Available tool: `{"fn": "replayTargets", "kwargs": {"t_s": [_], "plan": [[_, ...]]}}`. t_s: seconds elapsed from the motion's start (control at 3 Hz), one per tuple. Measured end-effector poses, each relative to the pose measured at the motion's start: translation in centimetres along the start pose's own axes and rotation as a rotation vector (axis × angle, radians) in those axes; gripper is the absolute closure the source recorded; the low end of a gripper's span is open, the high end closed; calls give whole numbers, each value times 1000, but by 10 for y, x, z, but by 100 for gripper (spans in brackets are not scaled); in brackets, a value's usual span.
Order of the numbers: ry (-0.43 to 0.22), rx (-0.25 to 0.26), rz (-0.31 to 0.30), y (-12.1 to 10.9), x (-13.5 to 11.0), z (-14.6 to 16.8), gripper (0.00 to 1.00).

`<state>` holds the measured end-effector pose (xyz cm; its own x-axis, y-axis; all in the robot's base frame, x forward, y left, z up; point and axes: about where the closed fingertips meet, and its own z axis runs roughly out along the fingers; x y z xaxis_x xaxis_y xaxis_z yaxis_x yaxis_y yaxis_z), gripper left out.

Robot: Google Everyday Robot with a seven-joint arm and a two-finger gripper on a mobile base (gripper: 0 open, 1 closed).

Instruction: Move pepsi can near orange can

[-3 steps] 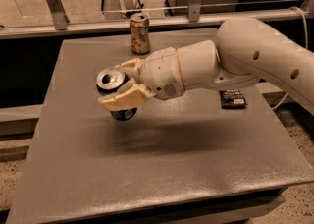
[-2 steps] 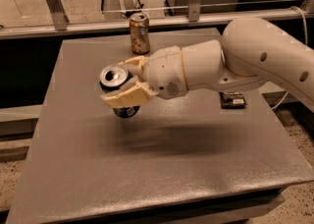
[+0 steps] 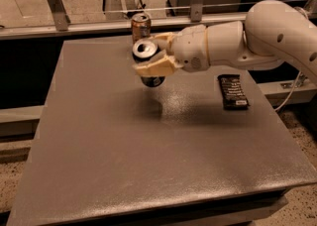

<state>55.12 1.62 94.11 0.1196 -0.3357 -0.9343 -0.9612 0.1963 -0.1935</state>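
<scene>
At the far left, an upright metal bracket (image 3: 53, 4) was seen behind the grey surface (image 3: 124, 160), whose near left corner was cut off by the picture's lower edge. Toward the back of the surface, left of the middle, the orange can (image 3: 140, 25) stood upright; its lower part was hidden behind the pepsi can (image 3: 144, 49) and the tool (image 3: 147, 54). The pepsi can was held just in front of the orange can, so that the two overlapped in the view, and whether they touched could not be told. The tool's tan fingers (image 3: 151, 67) were clamped on the blue can's sides, so that only its silver top and its dark base were left visible; the label was covered. A shadow lay on the surface below the can, and the base was held clear of the surface. Further right, a flat black snack wrapper (image 3: 233, 91) lay on the surface, well apart from both cans, its print too small to be read. The white arm (image 3: 277, 31) reached in from the right and was cut off at the picture's edge. A pale cable (image 3: 292, 91) was seen below it, beside the surface.

Compared with a second ago, the pepsi can and the tool had been carried rightward and toward the back; the wide gap then seen between the cans had been closed. The orange can and the wrapper had not been moved.
</scene>
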Motion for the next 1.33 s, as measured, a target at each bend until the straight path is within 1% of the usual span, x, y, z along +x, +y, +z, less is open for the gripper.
{"fn": "replayTargets", "kwargs": {"t_s": [0.33,0.67,1.0,1.33], "plan": [[15,70,-7,-66,17,-14,100],[13,123,8,-118,33,-18,100],[-4,173,30,-161,47,-18,100],[-26,204,68,-184,57,-15,100]]}}
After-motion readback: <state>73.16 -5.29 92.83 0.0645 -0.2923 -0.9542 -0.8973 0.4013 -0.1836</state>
